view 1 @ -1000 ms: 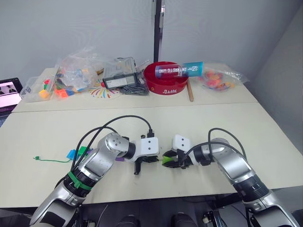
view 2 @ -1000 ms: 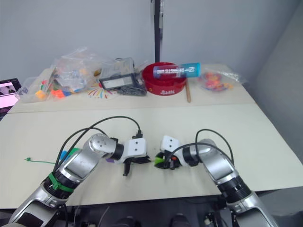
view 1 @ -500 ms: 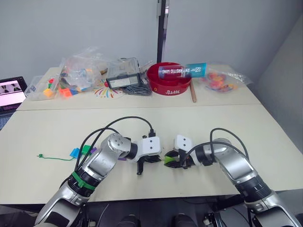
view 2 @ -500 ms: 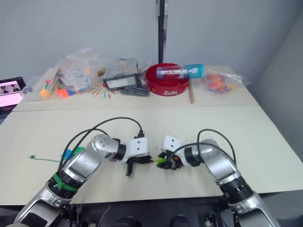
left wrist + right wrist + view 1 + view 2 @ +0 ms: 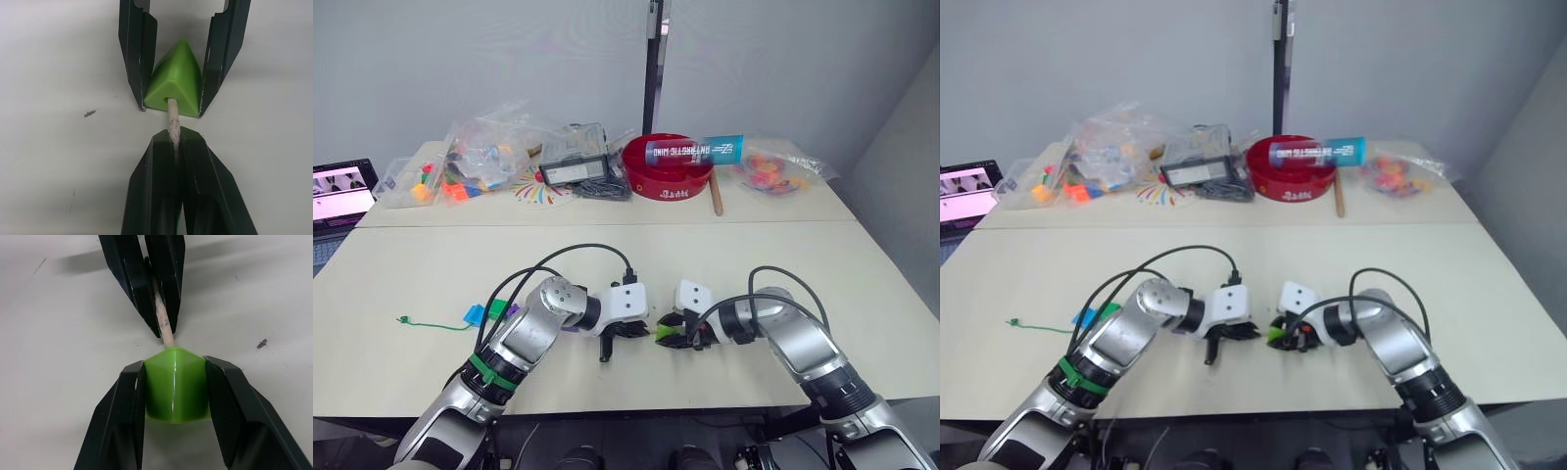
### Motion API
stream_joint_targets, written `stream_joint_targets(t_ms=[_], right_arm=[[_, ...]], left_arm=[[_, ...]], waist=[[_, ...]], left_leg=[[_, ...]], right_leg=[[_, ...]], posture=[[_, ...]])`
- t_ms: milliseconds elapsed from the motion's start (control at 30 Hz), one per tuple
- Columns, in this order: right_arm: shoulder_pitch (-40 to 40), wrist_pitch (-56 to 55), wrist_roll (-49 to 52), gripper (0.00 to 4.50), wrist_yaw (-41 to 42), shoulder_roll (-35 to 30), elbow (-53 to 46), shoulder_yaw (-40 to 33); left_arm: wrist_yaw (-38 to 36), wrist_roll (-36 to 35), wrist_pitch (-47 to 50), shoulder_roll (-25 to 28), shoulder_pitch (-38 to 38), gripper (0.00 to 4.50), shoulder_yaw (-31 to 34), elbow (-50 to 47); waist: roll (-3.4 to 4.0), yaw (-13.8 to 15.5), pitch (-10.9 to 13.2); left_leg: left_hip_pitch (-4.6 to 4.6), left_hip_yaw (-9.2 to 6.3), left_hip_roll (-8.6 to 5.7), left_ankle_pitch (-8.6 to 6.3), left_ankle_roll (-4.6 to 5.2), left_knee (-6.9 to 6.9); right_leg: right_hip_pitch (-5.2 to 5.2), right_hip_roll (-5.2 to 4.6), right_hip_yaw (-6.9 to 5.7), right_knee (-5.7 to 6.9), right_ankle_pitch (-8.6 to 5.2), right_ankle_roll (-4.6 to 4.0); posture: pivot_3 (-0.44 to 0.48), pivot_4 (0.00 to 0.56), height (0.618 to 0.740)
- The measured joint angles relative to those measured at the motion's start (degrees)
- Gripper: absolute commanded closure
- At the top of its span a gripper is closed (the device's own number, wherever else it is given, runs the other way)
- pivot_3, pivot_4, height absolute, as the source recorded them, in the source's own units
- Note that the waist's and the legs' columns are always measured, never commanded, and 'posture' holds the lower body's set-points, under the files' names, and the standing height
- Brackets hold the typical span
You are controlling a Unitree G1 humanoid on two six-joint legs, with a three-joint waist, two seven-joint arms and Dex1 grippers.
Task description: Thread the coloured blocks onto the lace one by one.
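Observation:
My right gripper (image 5: 174, 365) is shut on a light green block (image 5: 173, 387) just above the table's front middle. My left gripper (image 5: 174, 140) faces it, shut on the lace's pale stiff tip (image 5: 172, 122). The tip's end enters a hole in the light green block (image 5: 176, 78). From the head, the two grippers meet tip to tip near the light green block (image 5: 663, 333). The green lace (image 5: 433, 325) trails left across the table to a knot (image 5: 401, 319). A blue block (image 5: 470, 315), a dark green block (image 5: 492, 310) and a purple block (image 5: 512, 311) lie beside my left forearm.
At the table's far side stand a red bowl (image 5: 668, 183) with a blue tube (image 5: 695, 150) across it, a black device (image 5: 576, 166), clear bags of toy pieces (image 5: 484, 152), another bag (image 5: 781, 171) and a wooden stick (image 5: 715, 196). A laptop (image 5: 337, 191) sits far left.
The whole picture has shifted, so the camera moved. Both grippers stay tip to tip, the right on the light green block and the left on the lace.

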Motion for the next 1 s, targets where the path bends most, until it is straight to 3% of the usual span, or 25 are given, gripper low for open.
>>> stream_joint_targets(t_ms=[600, 1000], right_arm=[[0.0, -1.0, 0.1, 3.19, -0.7, 1.4, -0.4, 1.0], [0.0, -1.1, 0.2, 3.19, -0.5, 1.2, -0.7, 1.5]], left_arm=[[-2.0, -1.1, -2.2, 5.9, 1.6, 4.5, 1.4, -3.1], [-1.6, -1.3, -0.9, 5.2, 2.9, 4.5, 1.9, -4.8]], waist=[[0.0, -1.7, 0.0], [0.0, -1.5, 0.0]], left_leg=[[-0.01, 0.02, 0.14, -0.04, 0.07, -0.32], [-0.01, 0.03, 0.13, -0.04, 0.07, -0.34]], right_leg=[[-0.19, 0.12, 0.02, -0.02, -0.02, -0.03], [-0.17, 0.12, 0.03, -0.05, -0.02, -0.03]], posture=[[0.0, 0.15, 0.74], [0.0, 0.15, 0.74]])
